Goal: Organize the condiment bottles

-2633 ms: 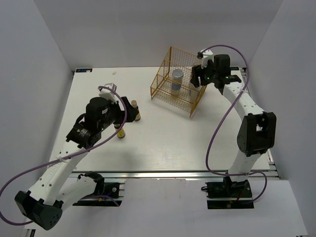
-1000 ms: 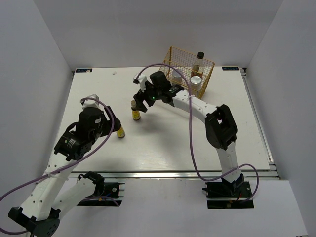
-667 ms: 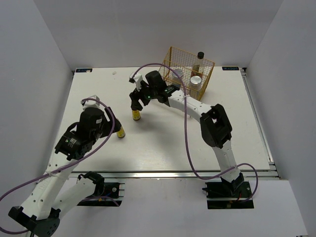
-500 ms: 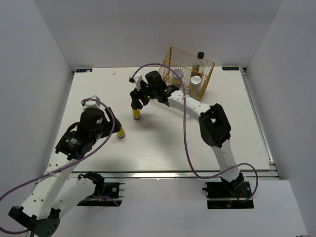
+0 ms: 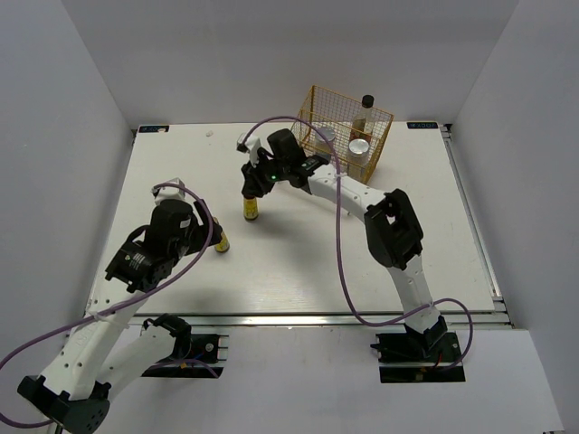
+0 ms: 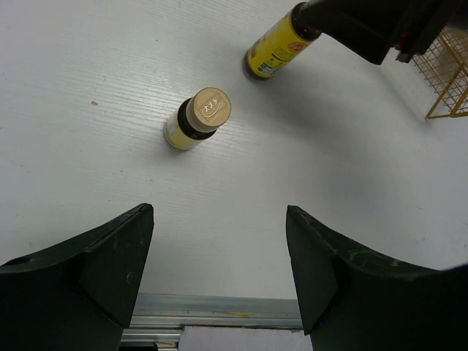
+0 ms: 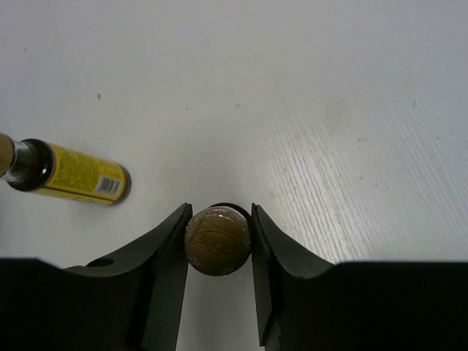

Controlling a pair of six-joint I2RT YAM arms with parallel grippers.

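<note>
Within the last second the right claw (image 7: 218, 225) has swung away from the wire rack (image 5: 384, 136), where three bottles (image 5: 359, 147) now stand. It has dropped over an amber bottle (image 7: 217, 245) upright on the worktop (image 5: 308, 258), which looks like the fourth of five to go in. Its fingers are nearly closed, pressing the cap from both sides. The left claw (image 6: 219, 219) hangs wide open and empty above the second amber bottle (image 6: 197, 121).

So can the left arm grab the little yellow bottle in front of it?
Probably yes. The left gripper is open, the near amber bottle stands upright ahead, and nothing lies between them. The right gripper grips the other amber bottle.
</note>
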